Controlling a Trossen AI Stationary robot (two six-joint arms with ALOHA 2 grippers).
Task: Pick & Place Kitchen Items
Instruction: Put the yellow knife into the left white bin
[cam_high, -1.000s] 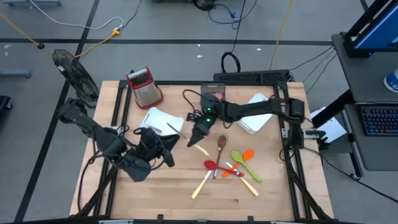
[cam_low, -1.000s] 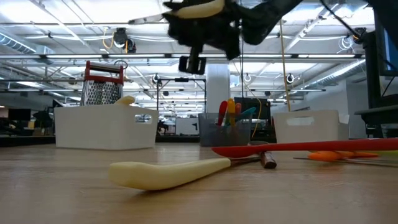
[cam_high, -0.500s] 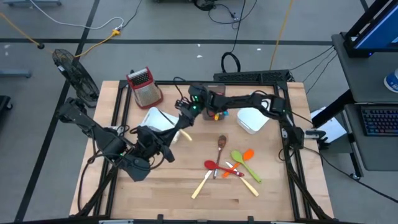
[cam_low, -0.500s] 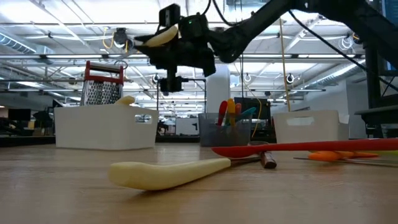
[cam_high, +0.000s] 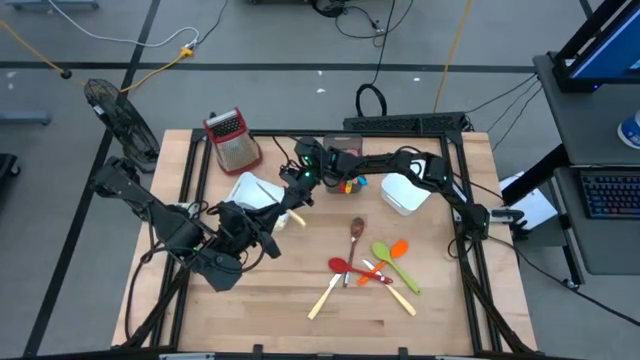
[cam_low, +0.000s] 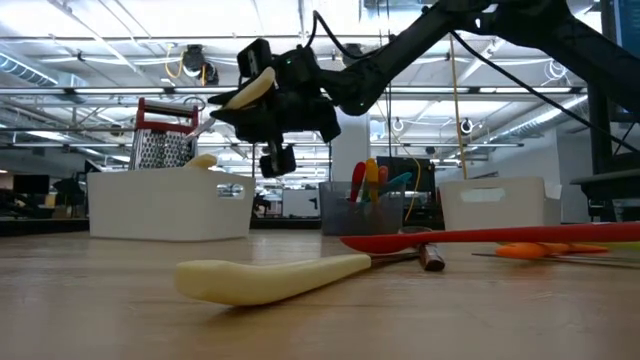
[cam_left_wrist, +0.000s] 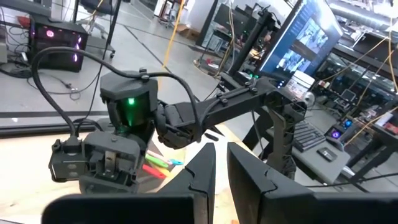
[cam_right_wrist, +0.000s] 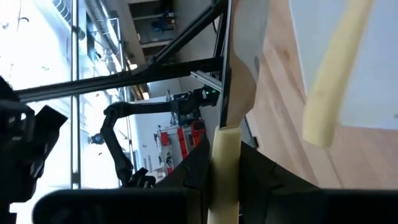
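So the box grater (cam_high: 233, 138) sits at the counter's (cam_high: 270, 310) back left corner, a bin (cam_high: 254, 192) just in front of it. Another bin (cam_high: 404, 193) is back right, and the loose spoons (cam_high: 372, 262) lie in front of that, toward the middle.

cream-handled utensil (cam_low: 245, 88), red spoon (cam_high: 340, 265), green spoon (cam_high: 383, 252), white bin (cam_high: 252, 190)
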